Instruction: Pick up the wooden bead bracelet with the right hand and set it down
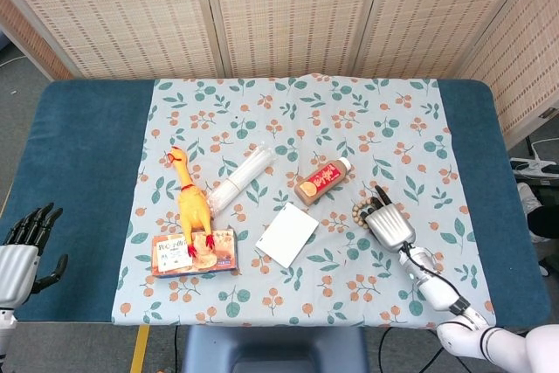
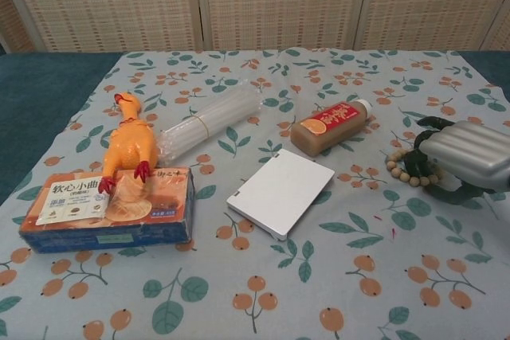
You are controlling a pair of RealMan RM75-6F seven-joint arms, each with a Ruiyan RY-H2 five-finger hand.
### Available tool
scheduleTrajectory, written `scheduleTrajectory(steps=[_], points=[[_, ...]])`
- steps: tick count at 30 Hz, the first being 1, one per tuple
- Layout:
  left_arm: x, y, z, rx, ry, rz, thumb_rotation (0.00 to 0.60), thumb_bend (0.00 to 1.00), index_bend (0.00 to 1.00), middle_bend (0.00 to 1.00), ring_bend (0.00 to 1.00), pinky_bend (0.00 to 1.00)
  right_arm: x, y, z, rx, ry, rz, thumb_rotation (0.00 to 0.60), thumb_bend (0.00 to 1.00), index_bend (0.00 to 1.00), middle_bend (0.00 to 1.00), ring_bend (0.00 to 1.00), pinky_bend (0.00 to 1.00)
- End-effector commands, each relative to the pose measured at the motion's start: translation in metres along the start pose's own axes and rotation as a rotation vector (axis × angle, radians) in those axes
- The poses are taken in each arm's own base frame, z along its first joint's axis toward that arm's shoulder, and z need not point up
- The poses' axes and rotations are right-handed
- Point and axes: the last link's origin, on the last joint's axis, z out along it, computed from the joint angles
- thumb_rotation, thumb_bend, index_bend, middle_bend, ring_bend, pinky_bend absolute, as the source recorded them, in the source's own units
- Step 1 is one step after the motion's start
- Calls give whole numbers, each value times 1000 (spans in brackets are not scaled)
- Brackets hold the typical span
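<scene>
Wooden bracelet [image 2: 408,169] under R hand [image 2: 464,151]

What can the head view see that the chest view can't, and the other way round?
Only the head view shows the left robot hand, idle over the table's blue edge, plus the whole table and floor. Only the chest view shows the box's printed front side and the right robot hand's dark fingers curling down onto the bracelet from the side. Both show the right robot hand, bracelet, bottle, chicken, white card and floral cloth.
</scene>
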Motion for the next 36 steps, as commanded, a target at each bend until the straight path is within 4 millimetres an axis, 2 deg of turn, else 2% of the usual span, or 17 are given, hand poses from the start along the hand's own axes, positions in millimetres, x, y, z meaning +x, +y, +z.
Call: scheduleTrajectory(steps=[1, 6, 9, 14, 19, 22, 25, 29, 36], points=[[-1, 1, 1, -8, 0, 1, 600, 456, 0, 0, 0, 140, 6, 2, -1, -14, 47, 51, 600, 422, 713, 626, 294, 0], [-1, 2, 0, -9, 3, 5, 600, 456, 0, 0, 0, 140, 26, 10, -3, -58, 123, 280, 600, 466, 749, 654, 344, 0], [-2, 2, 0, -7, 2, 9, 600, 457, 0, 0, 0, 140, 38, 14, -2, -82, 110, 515, 600, 477, 750, 654, 345, 0], [-3, 4, 0, -7, -2, 13, 600, 457, 0, 0, 0, 140, 64, 6, -5, -85, -9, 1097, 600, 484, 749, 654, 345, 1], [-4, 4, 0, -9, -5, 15, 600, 456, 0, 0, 0, 140, 92, -4, -9, -104, -195, 1780, 600, 527, 742, 654, 345, 18], [-4, 4, 1, -7, -7, 12, 600, 456, 0, 0, 0, 140, 97, -10, -9, -146, -303, 2071, 600, 559, 707, 654, 345, 87], [-5, 4, 1, -8, -11, 11, 600, 455, 0, 0, 0, 140, 92, -20, -13, -155, -397, 2181, 600, 585, 635, 654, 345, 132], [-5, 4, 1, -9, -16, 9, 600, 455, 0, 0, 0, 140, 82, -33, -20, -150, -477, 2208, 600, 584, 533, 640, 343, 141], [-5, 3, 2, -6, -16, -1, 600, 456, 0, 0, 0, 140, 79, -35, -22, -84, -435, 2205, 598, 584, 431, 591, 310, 173]])
